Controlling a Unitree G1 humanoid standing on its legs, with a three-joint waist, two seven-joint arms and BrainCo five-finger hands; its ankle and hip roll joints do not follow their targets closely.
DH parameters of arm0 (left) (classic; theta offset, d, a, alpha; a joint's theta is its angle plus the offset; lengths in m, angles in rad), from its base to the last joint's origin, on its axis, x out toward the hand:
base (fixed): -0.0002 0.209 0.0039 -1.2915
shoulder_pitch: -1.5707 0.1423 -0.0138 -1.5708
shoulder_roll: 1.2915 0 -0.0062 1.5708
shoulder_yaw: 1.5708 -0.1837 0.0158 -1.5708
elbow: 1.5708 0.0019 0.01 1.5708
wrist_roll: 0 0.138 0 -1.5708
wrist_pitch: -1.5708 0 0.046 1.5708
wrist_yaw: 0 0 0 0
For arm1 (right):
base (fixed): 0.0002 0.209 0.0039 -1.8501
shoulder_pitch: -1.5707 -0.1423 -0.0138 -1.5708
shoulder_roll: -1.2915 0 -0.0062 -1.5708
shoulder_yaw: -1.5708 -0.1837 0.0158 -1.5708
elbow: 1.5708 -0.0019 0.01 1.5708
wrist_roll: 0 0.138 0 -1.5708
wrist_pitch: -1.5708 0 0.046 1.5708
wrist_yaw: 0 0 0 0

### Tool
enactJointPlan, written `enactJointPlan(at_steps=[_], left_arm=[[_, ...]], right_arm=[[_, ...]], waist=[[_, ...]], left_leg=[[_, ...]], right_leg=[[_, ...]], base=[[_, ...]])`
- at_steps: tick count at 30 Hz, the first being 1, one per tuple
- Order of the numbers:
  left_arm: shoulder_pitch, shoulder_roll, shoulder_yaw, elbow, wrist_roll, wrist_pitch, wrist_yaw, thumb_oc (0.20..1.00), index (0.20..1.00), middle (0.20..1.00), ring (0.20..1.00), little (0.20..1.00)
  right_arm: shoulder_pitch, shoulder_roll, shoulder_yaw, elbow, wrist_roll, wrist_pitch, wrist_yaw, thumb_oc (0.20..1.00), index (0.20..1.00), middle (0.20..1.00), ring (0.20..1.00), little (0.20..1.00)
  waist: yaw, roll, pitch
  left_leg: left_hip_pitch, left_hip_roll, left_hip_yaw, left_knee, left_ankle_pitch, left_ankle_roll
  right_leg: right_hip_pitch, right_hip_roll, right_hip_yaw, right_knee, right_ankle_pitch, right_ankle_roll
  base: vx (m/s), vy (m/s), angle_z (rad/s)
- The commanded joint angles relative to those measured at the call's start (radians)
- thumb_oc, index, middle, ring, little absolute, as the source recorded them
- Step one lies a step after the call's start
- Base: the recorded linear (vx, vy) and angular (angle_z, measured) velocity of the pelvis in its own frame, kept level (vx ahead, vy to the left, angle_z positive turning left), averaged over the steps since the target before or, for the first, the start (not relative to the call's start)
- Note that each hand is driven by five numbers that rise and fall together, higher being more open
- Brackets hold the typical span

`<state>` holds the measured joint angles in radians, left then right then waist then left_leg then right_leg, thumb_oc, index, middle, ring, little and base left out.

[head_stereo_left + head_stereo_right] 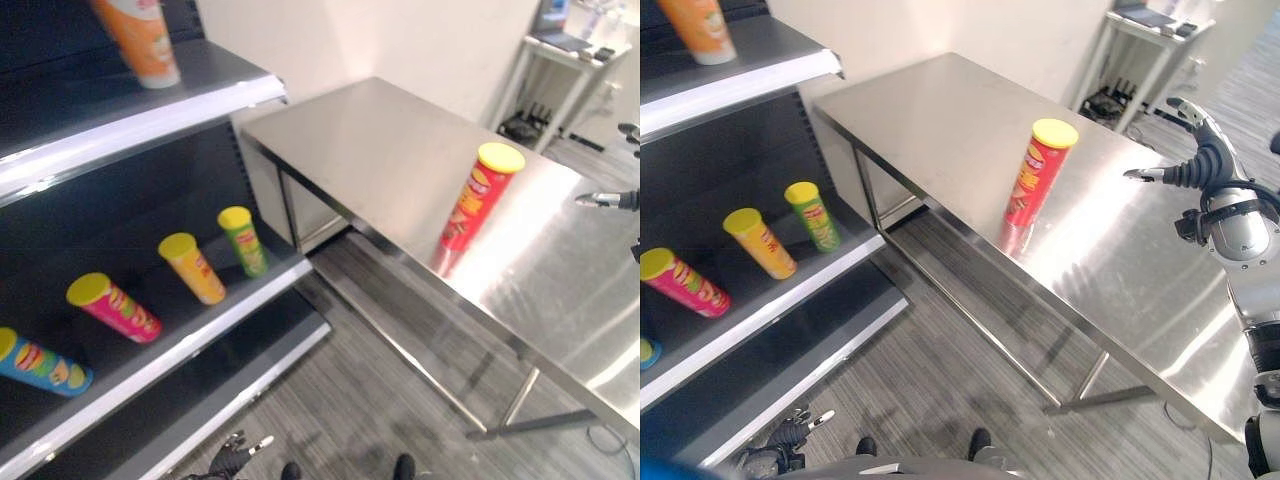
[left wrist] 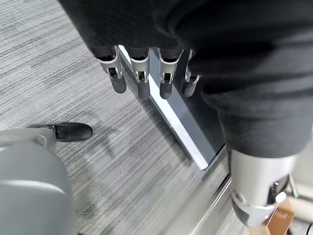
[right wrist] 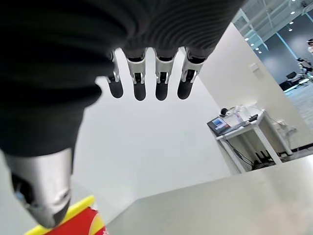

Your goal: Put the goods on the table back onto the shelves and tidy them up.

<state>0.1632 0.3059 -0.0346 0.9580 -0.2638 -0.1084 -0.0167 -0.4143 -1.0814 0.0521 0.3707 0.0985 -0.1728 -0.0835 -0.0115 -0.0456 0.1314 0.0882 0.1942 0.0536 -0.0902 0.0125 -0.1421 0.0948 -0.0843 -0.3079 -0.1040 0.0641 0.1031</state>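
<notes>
Red crisp can (image 1: 1038, 172) stands upright at frame centre on the table (image 1: 940, 120), awaiting shelving. Right hand (image 1: 1210, 165), at right edge, has fingers spread, empty, apparently for approach. Left hand (image 2: 146, 73) hangs low, fingers relaxed.

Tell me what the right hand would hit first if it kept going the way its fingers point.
Probably the wall: the open right hand points past the red can toward it over the table, though depth is unclear.

Glossy brushed-metal table (image 1: 400, 150)

Head pair looks down, sharing table (image 1: 400, 160); wrist cameras close.
</notes>
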Motion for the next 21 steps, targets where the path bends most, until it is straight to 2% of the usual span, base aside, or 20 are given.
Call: enactJointPlan(at_steps=[1,9,14,21], left_arm=[[-0.047,0.055,-0.032,0.023,-0.019,-0.017,-0.003,1.000,1.000,1.000,1.000,1.000],[-0.048,0.059,-0.027,0.034,-0.018,-0.012,-0.009,1.000,1.000,1.000,1.000,1.000],[-0.051,0.057,-0.028,0.033,-0.009,-0.009,-0.009,1.000,1.000,1.000,1.000,1.000],[-0.052,0.062,-0.041,0.018,-0.016,-0.009,-0.011,1.000,1.000,1.000,1.000,1.000]], right_arm=[[-0.088,-0.043,0.021,0.001,0.069,-0.011,-0.034,1.000,1.000,1.000,1.000,1.000],[-0.087,-0.040,0.055,-0.015,0.073,-0.014,0.002,1.000,1.000,1.000,1.000,1.000],[-0.071,-0.020,0.055,-0.033,0.076,-0.019,0.011,1.000,1.000,1.000,1.000,1.000],[-0.129,0.013,0.120,0.021,0.086,-0.017,0.019,1.000,1.000,1.000,1.000,1.000]], waist=[[0.032,-0.011,-0.007],[0.035,-0.004,-0.008],[0.034,-0.001,-0.012],[0.044,0.000,-0.018]], left_leg=[[0.066,0.115,0.065,0.090,0.037,-0.093],[0.056,0.124,0.054,0.096,0.062,-0.101],[0.063,0.127,0.059,0.098,0.063,-0.103],[0.068,0.133,0.053,0.122,0.063,-0.102]], right_leg=[[0.005,-0.011,-0.031,0.017,-0.090,0.031],[0.012,0.002,-0.044,0.017,-0.102,0.022],[0.019,0.009,-0.046,0.017,-0.106,0.018],[0.030,0.016,-0.049,0.017,-0.109,0.014]], base=[[0.04,-0.060,0.18],[0.01,-0.041,0.07],[0.00,-0.007,0.01],[0.00,0.000,0.00]])
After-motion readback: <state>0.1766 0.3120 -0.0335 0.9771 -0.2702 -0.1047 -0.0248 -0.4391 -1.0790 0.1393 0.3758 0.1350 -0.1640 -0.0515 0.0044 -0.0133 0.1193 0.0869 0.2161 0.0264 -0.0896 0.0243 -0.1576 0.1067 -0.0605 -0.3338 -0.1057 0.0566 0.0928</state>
